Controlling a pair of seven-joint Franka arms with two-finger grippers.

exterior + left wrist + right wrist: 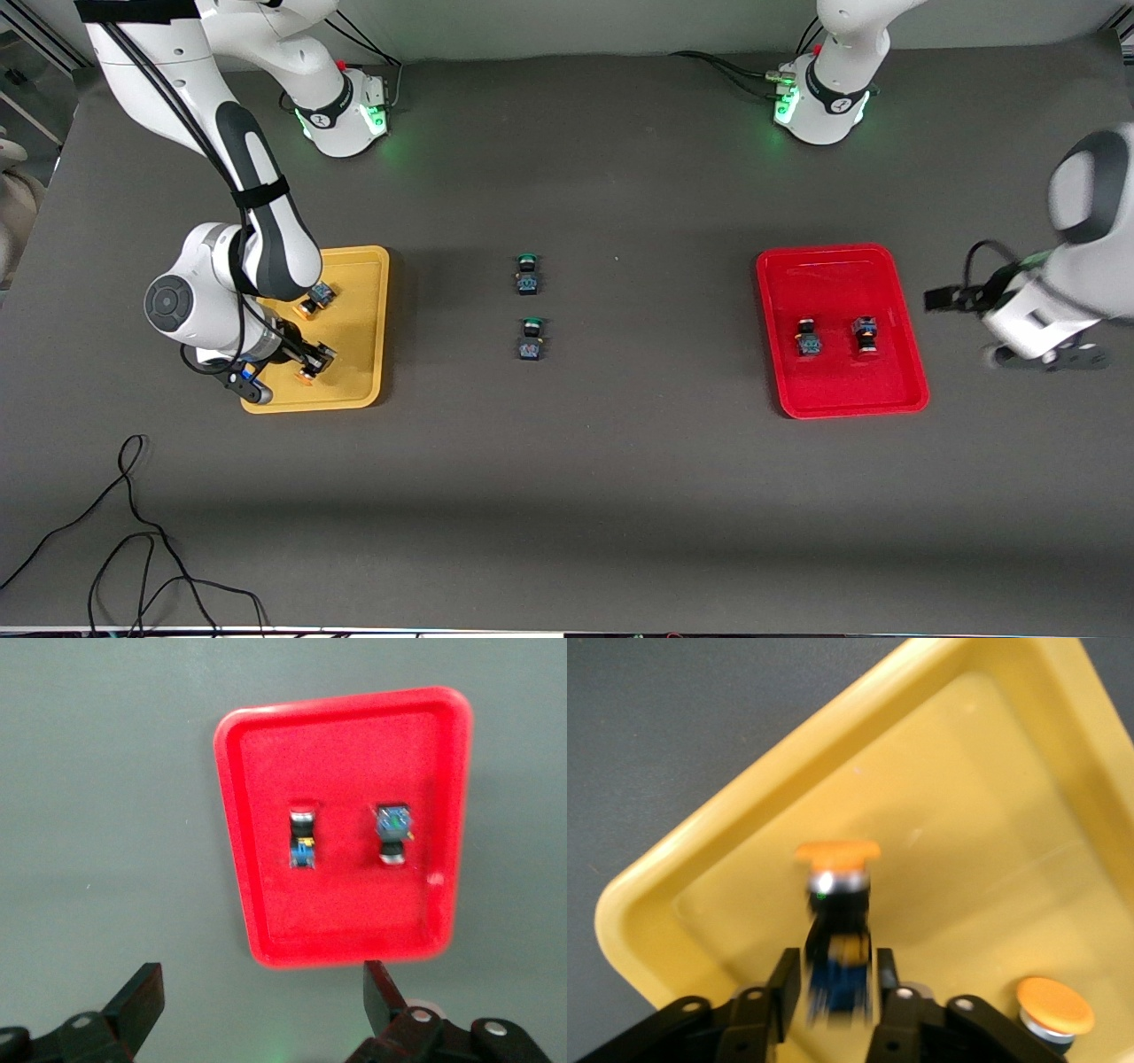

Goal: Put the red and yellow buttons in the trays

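Note:
The yellow tray (368, 310) lies at the right arm's end. One yellow button (316, 299) lies in it. My right gripper (314, 359) is low in the tray, its fingers slightly apart around the second yellow button (837, 930). That button is blurred, with narrow gaps to both fingers. The first yellow button (1054, 1008) shows beside it in the yellow tray (682, 868). The red tray (842, 390) holds two red buttons (808, 339) (866, 335). My left gripper (261, 1010) is open and empty, off the red tray (354, 939) at the left arm's end (1050, 354).
Two green-capped switches (528, 273) (532, 339) lie mid-table between the trays, one nearer the front camera. A black cable (133, 532) loops on the table near the front edge at the right arm's end.

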